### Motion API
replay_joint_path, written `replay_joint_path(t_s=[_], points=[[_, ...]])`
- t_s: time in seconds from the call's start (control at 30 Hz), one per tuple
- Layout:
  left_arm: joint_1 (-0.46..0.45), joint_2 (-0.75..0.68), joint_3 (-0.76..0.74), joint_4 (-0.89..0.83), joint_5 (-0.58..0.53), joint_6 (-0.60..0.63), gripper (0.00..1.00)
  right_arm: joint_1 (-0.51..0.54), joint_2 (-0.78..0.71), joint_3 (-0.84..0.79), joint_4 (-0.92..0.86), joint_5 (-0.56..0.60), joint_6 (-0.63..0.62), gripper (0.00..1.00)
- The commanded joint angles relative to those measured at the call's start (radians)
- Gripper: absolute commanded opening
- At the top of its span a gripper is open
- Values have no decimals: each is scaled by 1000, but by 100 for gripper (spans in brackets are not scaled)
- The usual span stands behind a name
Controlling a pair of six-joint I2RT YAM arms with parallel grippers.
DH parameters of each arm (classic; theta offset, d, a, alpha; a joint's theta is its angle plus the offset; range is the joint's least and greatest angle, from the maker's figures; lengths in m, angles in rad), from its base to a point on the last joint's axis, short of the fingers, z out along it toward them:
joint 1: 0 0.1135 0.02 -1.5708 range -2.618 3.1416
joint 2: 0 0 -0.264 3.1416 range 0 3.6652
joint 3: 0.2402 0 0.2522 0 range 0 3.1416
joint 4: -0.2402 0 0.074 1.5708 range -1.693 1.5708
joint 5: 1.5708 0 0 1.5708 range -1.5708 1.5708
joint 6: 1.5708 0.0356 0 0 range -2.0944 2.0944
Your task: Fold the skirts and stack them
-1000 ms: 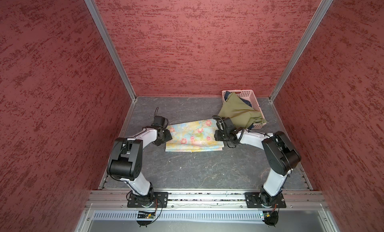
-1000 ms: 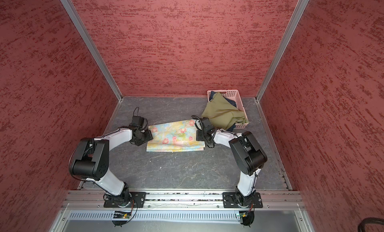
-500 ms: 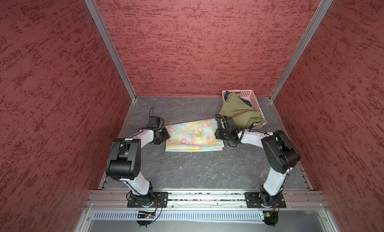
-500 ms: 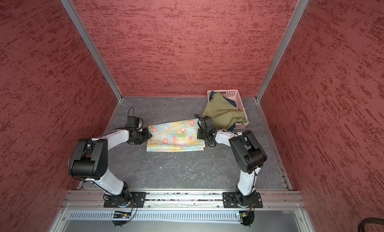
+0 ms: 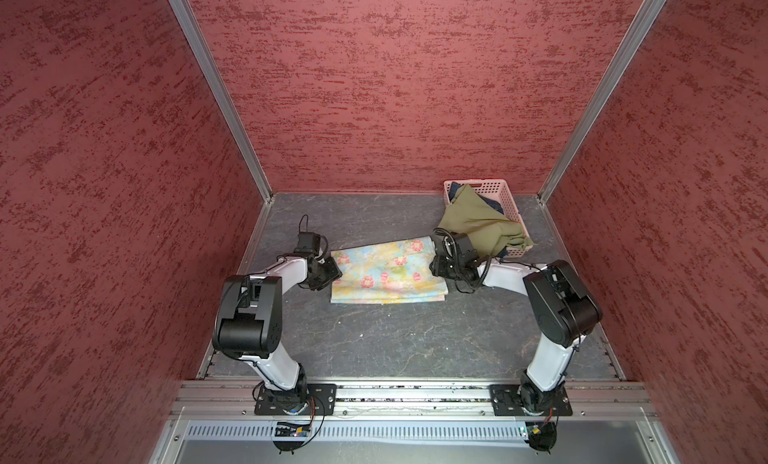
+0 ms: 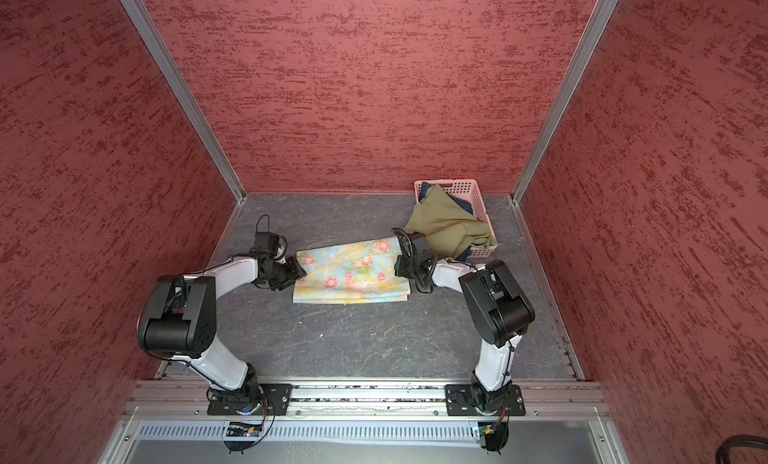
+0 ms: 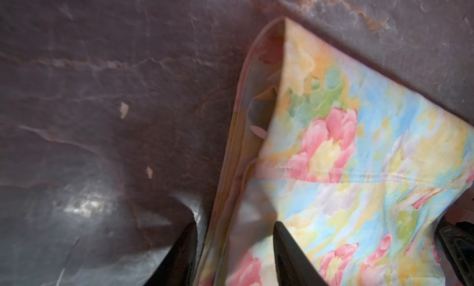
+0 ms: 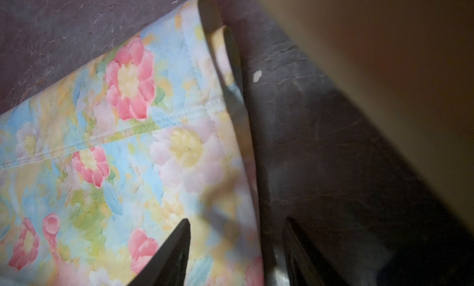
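- Since a second ago the left gripper (image 5: pixel 333 273) has drawn slightly toward the left wall. The right gripper (image 5: pixel 435 268) has turned a little and shifted slightly right, and all the cloth lies as it did.
- One pink basket (image 5: pixel 505 191) stands in the far right corner of the tabletop (image 5: pixel 395 345).
- Inside the basket lies the denim skirt (image 5: pixel 496 207). It is dark blue and mostly covered, with only patches showing in both top views.
- The green skirt (image 5: pixel 478 229) lies on top of the denim and spills over the basket's near left rim toward the tabletop.
- The floral skirt (image 5: pixel 386 272) is outside the basket. It lies flat in the middle of the tabletop as a layered rectangle, with one gripper at its left edge and one at its right.
- The floral skirt's far right corner comes close to the hanging green cloth. The right gripper hides whether they touch.
- In the left wrist view the left jaws stand apart and released. One finger (image 7: pixel 179 256) is over bare tabletop and the other is over the cloth. The skirt's stacked edge runs between them, with nothing pinched.
- In the right wrist view the right jaws are likewise spread. One finger (image 8: pixel 169 256) is above the flowers and the other is beyond the skirt's right edge, gripping nothing.
- Count: three skirts, one basket, two arms.
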Motion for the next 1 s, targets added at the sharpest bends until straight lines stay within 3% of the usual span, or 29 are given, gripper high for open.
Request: replay_joint_path(t_s=[0.0, 0.23, 0.5, 0.97], points=[[-18, 59, 6, -144, -22, 23, 47, -1, 21, -20, -88, -27, 36, 59], [-64, 113, 86, -228, -68, 39, 44, -2, 4, -35, -80, -36, 47, 59], [-83, 140, 122, -244, -64, 45, 1, -4, 16, -58, -39, -58, 57, 59], [-85, -38, 233, -315, -163, 91, 0, -7, -33, -87, -12, -67, 87, 59]])
